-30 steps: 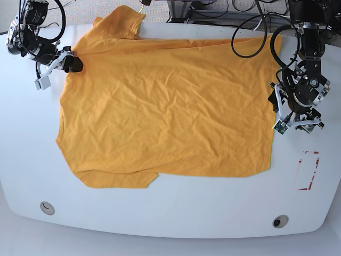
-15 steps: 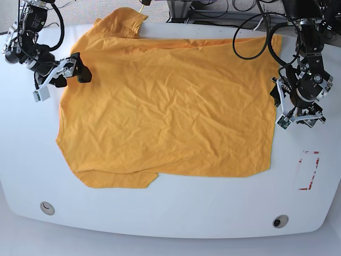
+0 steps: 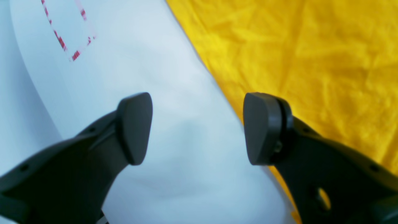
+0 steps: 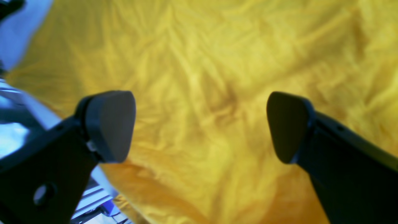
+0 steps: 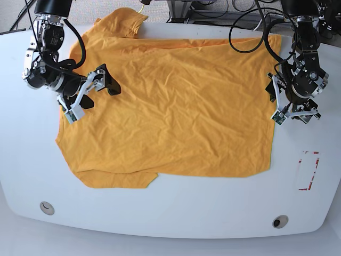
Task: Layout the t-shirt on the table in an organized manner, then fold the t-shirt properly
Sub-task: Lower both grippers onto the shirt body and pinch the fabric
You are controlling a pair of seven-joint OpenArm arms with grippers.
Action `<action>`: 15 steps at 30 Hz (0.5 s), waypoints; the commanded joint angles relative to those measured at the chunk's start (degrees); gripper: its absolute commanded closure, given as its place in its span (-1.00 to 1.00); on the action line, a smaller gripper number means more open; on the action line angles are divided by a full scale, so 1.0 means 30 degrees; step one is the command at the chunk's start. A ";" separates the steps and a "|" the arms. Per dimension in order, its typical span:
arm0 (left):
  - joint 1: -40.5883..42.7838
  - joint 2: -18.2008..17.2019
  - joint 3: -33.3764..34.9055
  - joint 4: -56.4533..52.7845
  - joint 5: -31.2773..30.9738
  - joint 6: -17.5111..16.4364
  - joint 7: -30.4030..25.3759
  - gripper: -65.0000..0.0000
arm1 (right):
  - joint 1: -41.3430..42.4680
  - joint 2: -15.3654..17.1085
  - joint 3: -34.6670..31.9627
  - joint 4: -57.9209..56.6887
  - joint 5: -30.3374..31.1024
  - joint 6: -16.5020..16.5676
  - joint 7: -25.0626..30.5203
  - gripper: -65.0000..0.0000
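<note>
Closest to the base camera is the front rim of the white table (image 5: 160,226), with a round grommet (image 5: 47,208) near its left corner and a darker one (image 5: 279,221) toward the right. A bit further back on the right there's a red-tape rectangle outline (image 5: 308,170), also visible blurry in the left wrist view.

Then comes the t-shirt (image 5: 170,112). It's orange-yellow, spread out mostly flat across the middle of the table, pretty wrinkled, with a small fold of fabric at the bottom left hem and one sleeve (image 5: 121,21) poking up at the far left edge. Its far edge runs close to the back of the table.

The left gripper (image 5: 292,109) hangs at the shirt's right edge. From its wrist cam the two black fingers (image 3: 135,127) are spread well apart with nothing between them, just bare white tabletop under the gap, and the shirt edge runs diagonally beneath the finger nearer the shirt. So not holding anything.

The right gripper (image 5: 95,88) is over the shirt's upper left part, angled in toward the cloth. Its wrist cam shows both pads (image 4: 108,124) wide apart with only wrinkled yellow fabric behind them, nothing pinched. Can't tell if the tips actually touch the cloth.

Past the table's back edge there are black cables (image 5: 250,32) and some dark equipment.
</note>
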 commanded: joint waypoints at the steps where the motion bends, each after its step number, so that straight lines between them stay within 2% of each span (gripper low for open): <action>1: -0.0225 -0.0195 0.0466 0.0146 -0.0051 0.0039 -0.0226 -0.31 | 0.0223 -0.0677 0.0045 0.0246 -0.1439 0.0221 0.0264 -0.89; 5: -0.0284 -0.0195 0.0817 -0.0587 -0.0051 0.0039 -0.0402 -0.19 | 0.0223 -0.1908 0.0016 0.0246 -0.4076 0.0250 0.0264 -0.35; 9: -0.0313 -0.0107 0.0817 -0.1935 -0.0051 0.0039 -0.2336 0.29 | 0.0194 -0.2611 0.0016 0.0246 -0.5893 0.1100 0.0264 0.54; 11: -0.0313 -0.0107 0.0817 -0.2374 -0.0051 0.0039 -0.3186 0.49 | 0.0194 -0.2757 0.0016 0.0246 -0.6420 0.1745 0.0264 0.88; 12: -0.0313 -0.0107 0.0817 -0.2609 -0.0051 0.0039 -0.3626 0.60 | 0.0194 -0.2757 -0.0013 0.0246 -0.6713 0.1877 0.0264 1.00; 15: -0.0313 -0.0107 0.0817 -0.2843 -0.0051 0.0039 -0.4417 0.82 | 0.0164 -0.2787 -0.0013 0.0246 -0.7446 0.1877 0.0264 0.91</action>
